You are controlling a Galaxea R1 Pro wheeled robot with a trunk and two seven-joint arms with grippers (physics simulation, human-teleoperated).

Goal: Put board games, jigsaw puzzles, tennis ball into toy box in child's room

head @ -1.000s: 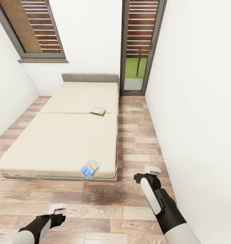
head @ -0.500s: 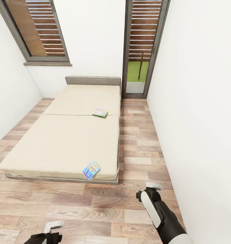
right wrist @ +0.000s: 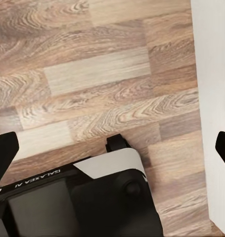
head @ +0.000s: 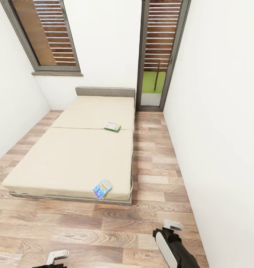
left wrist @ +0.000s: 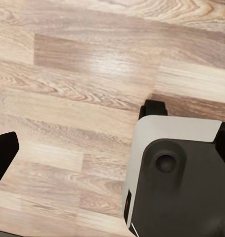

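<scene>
Two board games are lying on the bed (head: 75,156). The nearer game (head: 102,188), blue and yellow, is sitting close to the foot edge of the mattress, near the corner on the robot's right. The farther game (head: 112,126), green-edged, is resting near the middle seam of the mattress, toward the same side and well apart from the first. The headboard (head: 105,91) is standing against the white far wall, between a shuttered window (head: 45,35) and a tall glazed door (head: 158,52). A strip of wood-plank floor (head: 156,163) is running between the bed and the right wall.

The left end effector (head: 55,255) is showing at the lower edge of the head view, and the right end effector (head: 172,225) is hanging low over the floor near the right wall. Both wrist views are looking down at bare planks with the finger tips standing well apart at the picture edges, so both are spread and carrying nothing.

The step in hand appears to be backing away from the bed. Fetching the games later will call for the base to roll up to the foot of the bed, then for an arm to reach over the mattress edge toward the nearer game.
</scene>
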